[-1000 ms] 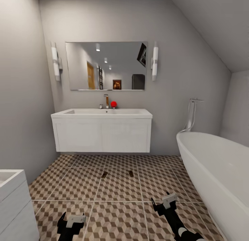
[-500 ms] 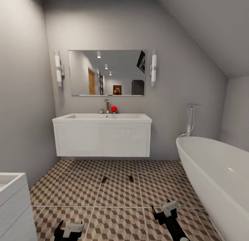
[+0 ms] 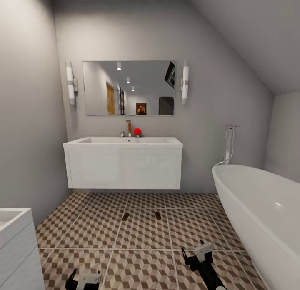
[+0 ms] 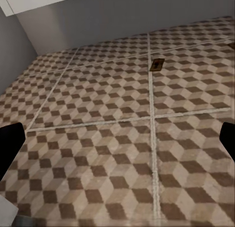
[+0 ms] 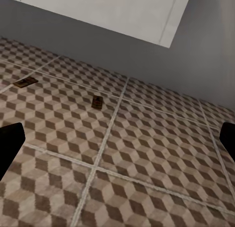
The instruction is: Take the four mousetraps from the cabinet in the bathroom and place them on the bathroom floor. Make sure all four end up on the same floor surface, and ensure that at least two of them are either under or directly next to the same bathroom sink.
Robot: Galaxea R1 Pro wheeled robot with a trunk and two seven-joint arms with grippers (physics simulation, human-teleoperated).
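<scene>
view tipped up a little from a second ago, nothing else moved: two mousetraps [image 3: 125, 216] [image 3: 158, 214] on bathroom floor [image 3: 141, 236] before bathroom sink [image 3: 123, 141], left gripper [image 3: 84, 278] and right gripper [image 3: 196, 252] wide open, empty; two more likely to fetch.

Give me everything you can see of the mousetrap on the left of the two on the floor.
The left mousetrap is a small flat tan rectangle with dark markings, too small for detail. It lies flat on the cube-patterned bathroom floor, in front of the white sink vanity, beside a grout line, apart from the other mousetrap. Nothing touches it but the tile.
</scene>
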